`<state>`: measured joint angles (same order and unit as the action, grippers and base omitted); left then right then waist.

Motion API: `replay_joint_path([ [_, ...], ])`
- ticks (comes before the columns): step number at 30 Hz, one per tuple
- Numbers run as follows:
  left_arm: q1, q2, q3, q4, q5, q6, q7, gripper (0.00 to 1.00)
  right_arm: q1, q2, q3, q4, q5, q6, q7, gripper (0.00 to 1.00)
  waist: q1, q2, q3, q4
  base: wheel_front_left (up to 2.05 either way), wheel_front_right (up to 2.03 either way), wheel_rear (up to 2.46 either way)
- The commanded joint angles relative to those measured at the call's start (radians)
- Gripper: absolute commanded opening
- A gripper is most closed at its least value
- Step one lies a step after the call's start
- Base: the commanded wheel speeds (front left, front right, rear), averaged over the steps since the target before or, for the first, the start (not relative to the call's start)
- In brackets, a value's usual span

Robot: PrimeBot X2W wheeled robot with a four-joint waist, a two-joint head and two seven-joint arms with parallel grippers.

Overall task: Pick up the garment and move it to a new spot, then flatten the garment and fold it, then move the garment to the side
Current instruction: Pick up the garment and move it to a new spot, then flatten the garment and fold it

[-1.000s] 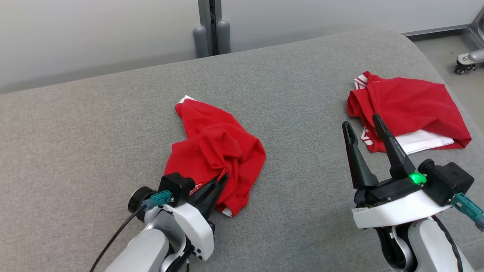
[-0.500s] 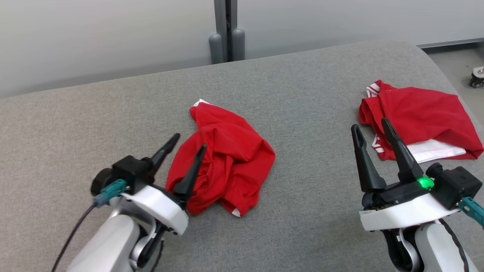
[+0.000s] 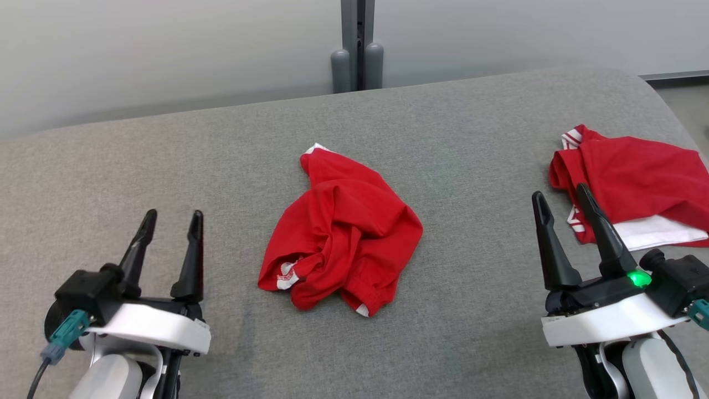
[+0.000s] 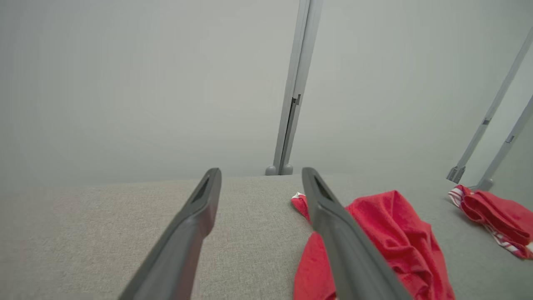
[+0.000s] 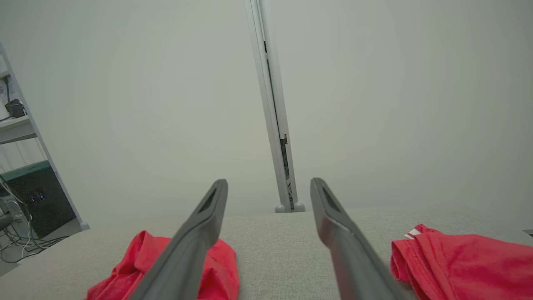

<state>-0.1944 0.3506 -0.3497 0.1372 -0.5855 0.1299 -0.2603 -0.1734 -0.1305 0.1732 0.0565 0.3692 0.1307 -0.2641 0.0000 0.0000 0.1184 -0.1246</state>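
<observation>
A crumpled red garment (image 3: 343, 233) with white trim lies in a heap in the middle of the grey padded table (image 3: 471, 138). My left gripper (image 3: 173, 215) stands open at the lower left, well apart from the heap, with nothing between its fingers. In the left wrist view the garment (image 4: 395, 233) lies just right of the open left gripper (image 4: 261, 171). My right gripper (image 3: 559, 192) is open and empty at the lower right. The right wrist view has the garment (image 5: 137, 262) to the left of the right gripper (image 5: 270, 181).
A second red garment (image 3: 637, 172), lying over a white piece, sits at the table's right edge just beyond my right fingers; it also shows as a red garment (image 4: 495, 216) and a red garment (image 5: 458, 262). A grey post (image 3: 357, 50) stands behind the table.
My left gripper has opened, let go of the crumpled garment and drawn back to the left. The garment now lies loose. The camera has turned too. The right gripper is unchanged.
</observation>
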Motion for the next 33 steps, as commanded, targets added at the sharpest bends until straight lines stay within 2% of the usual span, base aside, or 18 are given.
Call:
replay_joint_path([
  [1, 0.021, -0.008, 0.023, -0.013, 0.007, 0.011, -0.004, 1.00, 0.010, -0.006, -0.002, 0.000, -0.001, 0.000, 0.000, 1.00, 0.0000, 0.0000, 0.001, 0.006, 0.00, 0.00, 0.00],
  [7, 0.089, -0.068, 0.143, -0.063, 0.064, 0.016, -0.004, 1.00, 0.021, -0.008, -0.008, 0.006, -0.003, 0.000, 0.000, 1.00, 0.0000, 0.0000, 0.001, 0.020, 0.00, 0.00, 0.00],
  [24, 0.174, -0.209, 0.303, -0.073, 0.262, -0.094, -0.004, 1.00, 0.023, 0.009, -0.045, 0.021, -0.030, 0.000, 0.000, 1.00, 0.0000, 0.0000, -0.001, 0.024, 0.00, 0.00, 0.00],
  [33, 0.183, -0.260, 0.350, -0.062, 0.308, -0.138, -0.004, 1.00, 0.010, 0.008, -0.041, 0.020, -0.032, 0.000, 0.000, 1.00, 0.0000, 0.0000, 0.004, 0.034, 0.00, 0.00, 0.00],
])
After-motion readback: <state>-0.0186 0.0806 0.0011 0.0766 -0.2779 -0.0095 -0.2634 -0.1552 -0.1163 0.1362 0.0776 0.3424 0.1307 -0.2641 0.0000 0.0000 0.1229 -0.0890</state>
